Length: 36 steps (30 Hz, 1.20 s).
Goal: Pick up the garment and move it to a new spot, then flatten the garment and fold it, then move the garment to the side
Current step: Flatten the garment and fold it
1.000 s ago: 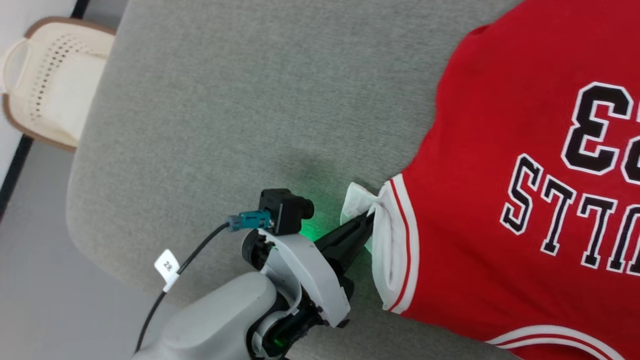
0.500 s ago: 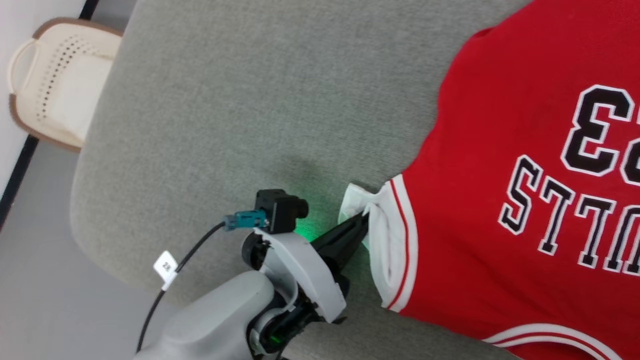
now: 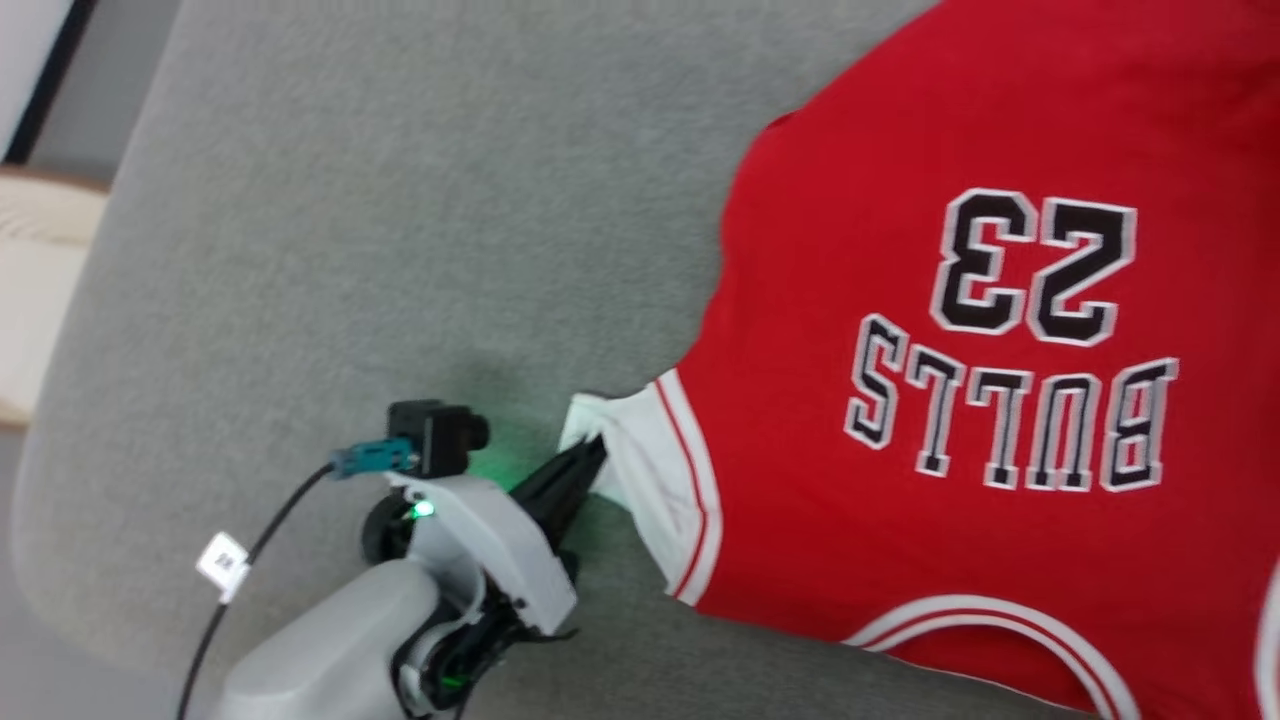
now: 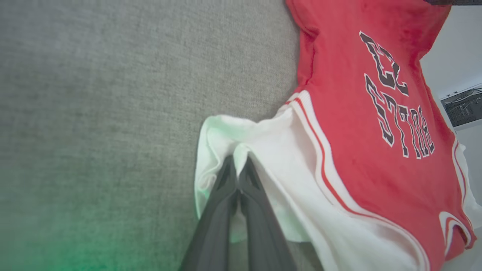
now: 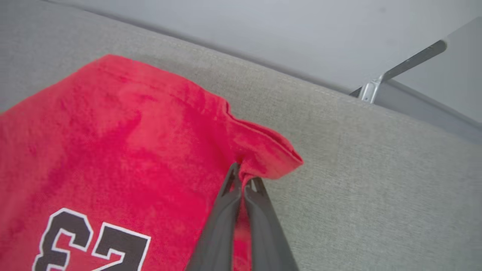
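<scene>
The garment (image 3: 900, 300), a red shirt with black "BULLS 23" lettering and a white sleeve (image 3: 650, 470) edged in red stripes, lies spread on a grey cushioned surface (image 3: 350, 250). My left gripper (image 3: 590, 455) is shut on the white sleeve, pinching a fold of it; the left wrist view shows the sleeve (image 4: 263, 150) bunched around the closed fingertips (image 4: 229, 165). In the right wrist view my right gripper (image 5: 243, 178) is shut on a red corner of the garment (image 5: 263, 150) near the surface's far edge.
A cream perforated basket (image 3: 40, 290) stands on the floor off the left edge of the cushion. A metal bracket (image 5: 399, 69) shows beyond the far edge. Bare grey cushion stretches left of the garment.
The head camera has swung right, so the whole picture shifted left and more of the lettering shows. The left gripper keeps its pinch on the sleeve.
</scene>
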### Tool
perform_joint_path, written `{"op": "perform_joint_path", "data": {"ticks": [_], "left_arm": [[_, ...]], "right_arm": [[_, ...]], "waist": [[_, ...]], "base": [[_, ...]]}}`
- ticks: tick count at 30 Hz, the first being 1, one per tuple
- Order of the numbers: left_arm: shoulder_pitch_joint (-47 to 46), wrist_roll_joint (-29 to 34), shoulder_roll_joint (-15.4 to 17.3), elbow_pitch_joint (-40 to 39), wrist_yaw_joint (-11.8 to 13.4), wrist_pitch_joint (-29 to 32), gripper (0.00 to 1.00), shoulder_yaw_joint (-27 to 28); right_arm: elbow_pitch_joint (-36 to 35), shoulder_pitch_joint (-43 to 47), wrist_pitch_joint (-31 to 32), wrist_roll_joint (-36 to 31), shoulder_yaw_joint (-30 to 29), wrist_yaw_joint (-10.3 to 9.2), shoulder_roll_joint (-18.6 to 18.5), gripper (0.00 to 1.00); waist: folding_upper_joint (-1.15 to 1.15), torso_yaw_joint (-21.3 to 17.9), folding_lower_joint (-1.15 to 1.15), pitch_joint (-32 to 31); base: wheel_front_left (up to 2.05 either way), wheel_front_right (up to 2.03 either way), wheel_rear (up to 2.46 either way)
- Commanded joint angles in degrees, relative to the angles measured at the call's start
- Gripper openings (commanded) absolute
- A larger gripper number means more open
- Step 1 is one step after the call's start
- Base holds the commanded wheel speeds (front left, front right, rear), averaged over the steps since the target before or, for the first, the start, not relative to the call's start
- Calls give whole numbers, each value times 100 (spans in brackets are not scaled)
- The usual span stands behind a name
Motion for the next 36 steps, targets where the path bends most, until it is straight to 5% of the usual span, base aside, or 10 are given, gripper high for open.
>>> {"op": "perform_joint_path", "data": {"ticks": [1,9,16,21,28,36], "left_arm": [[305,-52,343,393,304,54,0,8],[648,-251,613,90,438,-68,0,167],[918,-377,800,-281,610,-152,0,289],[1098,-451,969,-536,767,-209,0,383],[1181,-469,1132,-894,958,-211,0,453],[929,-367,1163,-1191,1075,-89,0,451]], "right_arm": [[-225,202,-80,174,122,19,-122,0],[-1773,1579,-656,1041,262,9,-626,0],[-2887,3365,-1130,1045,-545,8,-716,0],[-3560,4814,-1052,847,-1496,8,-377,0],[-4385,6390,-767,397,-2721,8,600,0],[-4062,6450,-611,-168,-2812,8,1174,0]], "waist": [[0,-600,0,-558],[0,-1156,0,-1049],[0,-1441,0,-1339],[0,-1575,0,-1420],[0,-1655,0,-1317],[0,-1639,0,-916]], "base": [[0,0,0],[0,0,0],[0,0,0],[0,0,0],[0,0,0],[0,0,0]]}}
